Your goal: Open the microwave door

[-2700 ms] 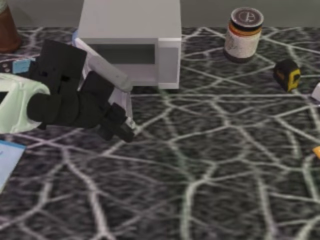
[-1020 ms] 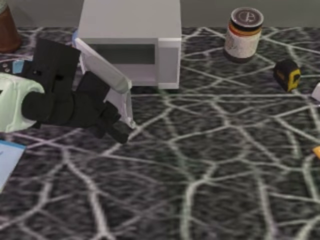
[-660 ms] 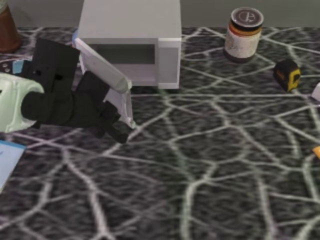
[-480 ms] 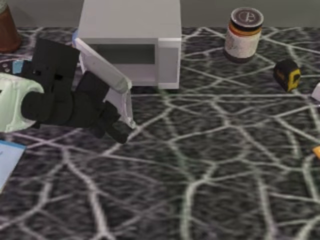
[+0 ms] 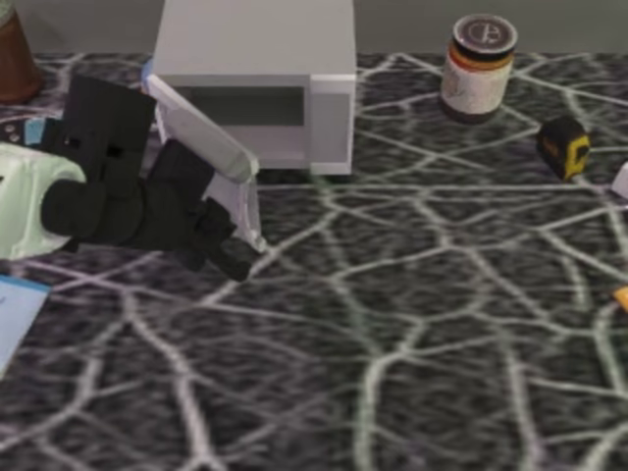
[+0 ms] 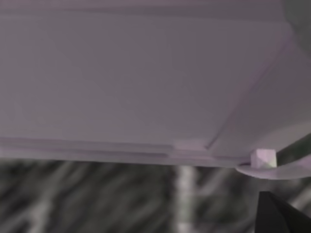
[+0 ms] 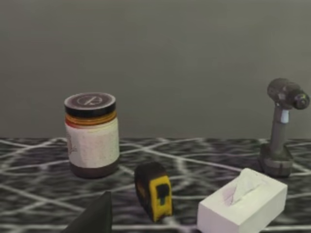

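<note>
The light grey microwave [image 5: 255,44] stands at the back, left of centre, and its dark cavity [image 5: 240,105] is exposed. The microwave door [image 5: 201,128] is swung out toward the front left, hinged at the oven's left side. My left gripper [image 5: 235,257] sits at the lower corner of the door's free edge, and the black arm lies along the door's outer face. In the left wrist view the door's pale panel [image 6: 121,82] fills the upper part, very close. My right gripper [image 7: 99,216] is out of the top view and faces away from the microwave.
A jar [image 5: 478,64] and a yellow tape measure [image 5: 563,145] stand at the back right. A white tissue box [image 7: 243,201] and a drill [image 7: 282,131] are near the right arm. A pale green part of the left arm shows at the left edge, with a blue card [image 5: 15,314] in front of it.
Over 2.7 s the left arm shifted slightly left and more of the door's face shows. During the last second almost nothing moved.
</note>
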`<state>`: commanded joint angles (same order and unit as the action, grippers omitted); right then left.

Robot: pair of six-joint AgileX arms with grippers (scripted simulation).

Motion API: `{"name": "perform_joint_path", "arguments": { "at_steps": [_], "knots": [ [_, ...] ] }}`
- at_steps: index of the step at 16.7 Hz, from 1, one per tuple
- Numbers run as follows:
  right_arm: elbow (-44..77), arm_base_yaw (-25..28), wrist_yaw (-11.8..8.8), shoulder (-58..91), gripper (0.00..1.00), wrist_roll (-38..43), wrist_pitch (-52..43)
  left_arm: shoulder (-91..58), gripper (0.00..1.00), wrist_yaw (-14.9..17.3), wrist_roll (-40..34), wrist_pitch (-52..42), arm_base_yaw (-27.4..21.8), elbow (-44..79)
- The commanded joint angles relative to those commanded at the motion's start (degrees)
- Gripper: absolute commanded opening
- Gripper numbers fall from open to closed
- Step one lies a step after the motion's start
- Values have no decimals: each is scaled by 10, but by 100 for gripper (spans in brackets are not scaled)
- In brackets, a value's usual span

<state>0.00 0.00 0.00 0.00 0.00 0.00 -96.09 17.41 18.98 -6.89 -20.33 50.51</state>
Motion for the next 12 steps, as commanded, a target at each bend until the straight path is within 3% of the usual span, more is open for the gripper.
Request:
{"name": "perform_joint_path", "arguments": {
  "at_steps": [1, 12],
  "knots": [
    [0, 0, 0, 0, 100, 0, 0, 0, 0, 0, 0, 0, 0, 0],
    [0, 0, 0, 0, 100, 0, 0, 0, 83, 0, 0, 0, 0, 0]
  ]
}}
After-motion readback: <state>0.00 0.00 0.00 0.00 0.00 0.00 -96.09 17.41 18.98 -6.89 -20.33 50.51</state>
